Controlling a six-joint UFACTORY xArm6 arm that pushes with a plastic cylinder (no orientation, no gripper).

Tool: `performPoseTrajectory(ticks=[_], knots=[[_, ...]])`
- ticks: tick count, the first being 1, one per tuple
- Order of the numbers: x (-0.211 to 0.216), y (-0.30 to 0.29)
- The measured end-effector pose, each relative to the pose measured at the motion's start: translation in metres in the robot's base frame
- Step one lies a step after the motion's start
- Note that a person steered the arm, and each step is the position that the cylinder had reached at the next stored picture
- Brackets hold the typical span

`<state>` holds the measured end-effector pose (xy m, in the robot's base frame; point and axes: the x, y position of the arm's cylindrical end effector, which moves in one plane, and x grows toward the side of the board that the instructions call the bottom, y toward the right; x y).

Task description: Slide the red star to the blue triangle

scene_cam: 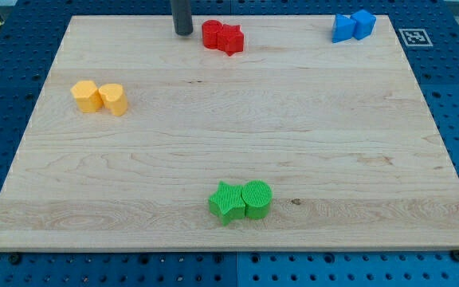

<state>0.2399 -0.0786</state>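
Near the worktop's top edge, my tip (183, 33) rests bare, grasping nothing, just left of the red cylinder, which touches the red star (212, 33). Transfer not yet done: the blue triangle (342, 29) sits well apart, at the top-right corner.

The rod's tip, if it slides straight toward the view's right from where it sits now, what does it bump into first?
My tip sits just left of the red pair, so it would probably meet the red cylinder first, with the red star right behind it. Depth is hard to judge.
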Motion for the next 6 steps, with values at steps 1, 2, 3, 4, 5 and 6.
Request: performPoseTrajectory(ticks=[1,2,3,4,5,6], knots=[[0.013,0.033],[0.016,0.063],[0.026,0.091],[0.036,0.123],[0.036,0.14],[0.046,0.143]])
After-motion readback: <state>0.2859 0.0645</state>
